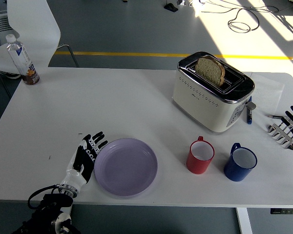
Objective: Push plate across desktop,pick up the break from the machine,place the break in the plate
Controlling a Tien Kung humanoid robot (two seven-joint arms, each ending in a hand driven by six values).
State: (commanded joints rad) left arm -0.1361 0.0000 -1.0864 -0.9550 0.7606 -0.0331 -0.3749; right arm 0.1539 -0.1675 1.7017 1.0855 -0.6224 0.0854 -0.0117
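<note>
Two black robot arms reach over a white bench [136, 97]. At the near edge, the left hand [85, 158] lies flat, fingers extended and slightly spread, its inner side against the left rim of a lilac plate [126, 166], which is empty. To the plate's right stand a red mug [200, 156] and, just beside it, a blue mug [240, 162], both upright with handles turned toward the far side. At the right edge, the right hand [288, 126] is held above the bench, fingers open and holding nothing, near a dark pen [249, 114]. Behind the mugs sits a cream-and-chrome toaster [212, 91], set at an angle, with one slice of bread [210, 70] standing up out of its slot, well apart from the plate. At the far left corner stands a clear water bottle [22, 59], and a white chair [31, 24] is beyond the bench.
</note>
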